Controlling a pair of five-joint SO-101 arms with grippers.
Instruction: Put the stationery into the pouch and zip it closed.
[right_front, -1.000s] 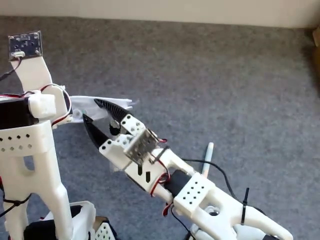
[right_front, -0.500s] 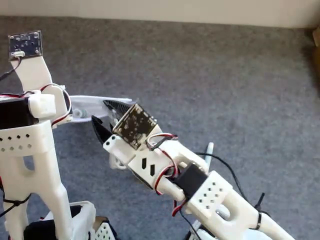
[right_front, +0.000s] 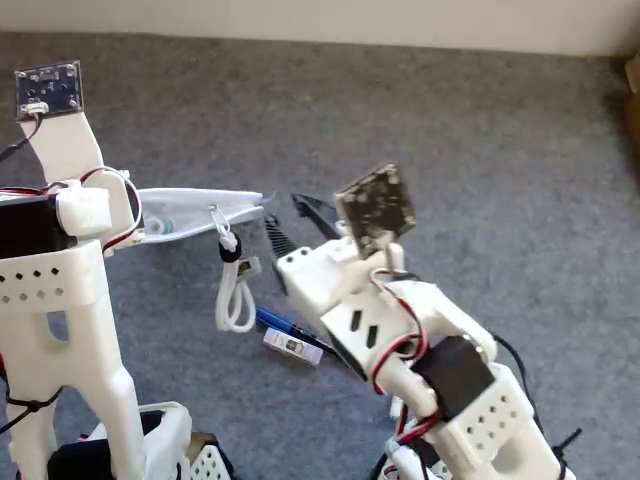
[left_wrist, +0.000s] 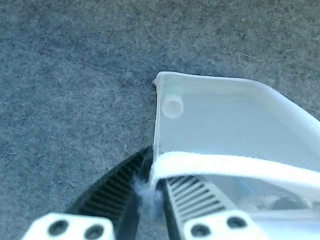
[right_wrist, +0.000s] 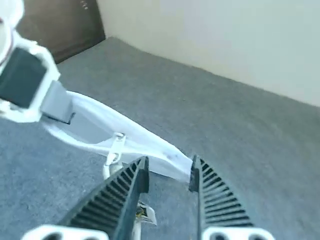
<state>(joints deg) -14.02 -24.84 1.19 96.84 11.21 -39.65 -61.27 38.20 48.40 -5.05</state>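
Nearest, in the lower centre of the high view, a blue pen (right_front: 283, 323) and a small white stick-shaped item (right_front: 292, 346) lie side by side on the grey surface (right_front: 480, 150), outside the pouch. Just beyond them is a white cord loop (right_front: 235, 300), which seems to hang from the zip pull (right_wrist: 116, 144).

At mid-frame the right end effector (right_front: 280, 208) hovers with its jaws spread wide and nothing between them, just beside the pointed end of the pouch (right_front: 195, 212).

The pouch, white and see-through, stretches from the centre to the left of the frame. The left end effector (left_wrist: 154, 167) is pinched tight on its rim. A white cap-like piece (left_wrist: 172, 106) shows through the mesh.

The risks look like these:
- The pouch is held by a thin pinch on one edge. A push from the right arm could pull it free or fold the mouth shut.
- The mouth looks narrow, so the pen could catch on the rim and skid off.
- The cord lies near the pen and may get snagged in a grab.
- Zipping now would leave stationery outside.
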